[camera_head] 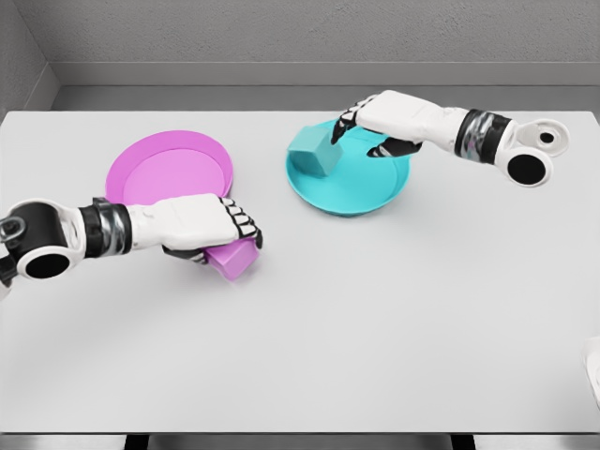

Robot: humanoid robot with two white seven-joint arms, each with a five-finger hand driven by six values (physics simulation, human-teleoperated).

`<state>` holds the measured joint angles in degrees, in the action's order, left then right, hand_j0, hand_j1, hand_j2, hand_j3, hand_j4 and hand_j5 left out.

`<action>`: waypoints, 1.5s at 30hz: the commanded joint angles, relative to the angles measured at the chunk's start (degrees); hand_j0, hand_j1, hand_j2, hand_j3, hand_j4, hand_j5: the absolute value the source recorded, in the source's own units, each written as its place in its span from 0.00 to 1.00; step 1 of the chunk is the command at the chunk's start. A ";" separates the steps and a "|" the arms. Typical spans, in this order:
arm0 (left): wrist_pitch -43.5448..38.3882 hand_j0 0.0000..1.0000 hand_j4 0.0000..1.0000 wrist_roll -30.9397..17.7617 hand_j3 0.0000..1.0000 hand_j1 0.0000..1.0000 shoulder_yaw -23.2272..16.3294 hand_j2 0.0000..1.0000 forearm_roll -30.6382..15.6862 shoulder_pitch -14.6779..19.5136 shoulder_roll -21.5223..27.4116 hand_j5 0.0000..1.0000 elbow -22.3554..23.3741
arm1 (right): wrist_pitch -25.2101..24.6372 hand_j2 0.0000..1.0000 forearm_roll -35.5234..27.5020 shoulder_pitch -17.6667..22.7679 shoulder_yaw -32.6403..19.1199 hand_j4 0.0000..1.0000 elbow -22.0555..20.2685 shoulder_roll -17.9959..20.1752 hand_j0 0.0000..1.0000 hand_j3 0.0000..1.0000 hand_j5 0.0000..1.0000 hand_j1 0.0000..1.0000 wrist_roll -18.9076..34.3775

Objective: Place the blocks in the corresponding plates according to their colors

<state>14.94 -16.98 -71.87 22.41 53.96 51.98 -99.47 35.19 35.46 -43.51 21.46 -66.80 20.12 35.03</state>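
Left hand [211,228] of mine grips the pink block [234,258] beside the pink plate [169,169]; my right hand [361,117] has let go of the teal block [314,153] in the teal plate [361,192].

Bright even overhead light, soft shadows, slight render blur.

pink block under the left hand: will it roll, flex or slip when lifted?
The pink block looks flat-faced and boxy, so it probably slides rather than rolls. Its edges look crisp under the left hand, so it is likely rigid. Its smooth surface and the partial grip, fingers curled over the top with the lower corner exposed, suggest it could twist or slip on the way to the pink plate.
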 commanded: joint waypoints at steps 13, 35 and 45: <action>4.31 0.40 0.40 -0.07 0.40 0.40 10.88 0.40 -4.30 1.76 6.47 0.40 7.53 | -0.19 1.00 -1.00 1.32 -5.19 1.00 -1.05 1.06 1.00 1.00 1.00 1.00 -0.03; 3.69 0.80 0.80 -5.17 0.80 0.80 9.47 0.80 -1.31 4.66 -10.32 0.80 30.56 | -0.19 1.00 -1.00 9.40 -9.59 1.00 -9.22 5.98 1.00 1.00 1.00 1.00 -0.03; 3.87 1.00 1.00 -4.91 1.00 1.00 9.56 1.00 -1.75 4.75 -9.88 1.00 30.57 | -0.19 1.00 -1.00 9.84 -10.21 1.00 -9.22 6.07 1.00 1.00 1.00 1.00 -0.03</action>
<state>18.73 -21.94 -62.29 20.88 58.71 42.00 -68.90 35.18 34.82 -33.66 11.38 -76.01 26.13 35.03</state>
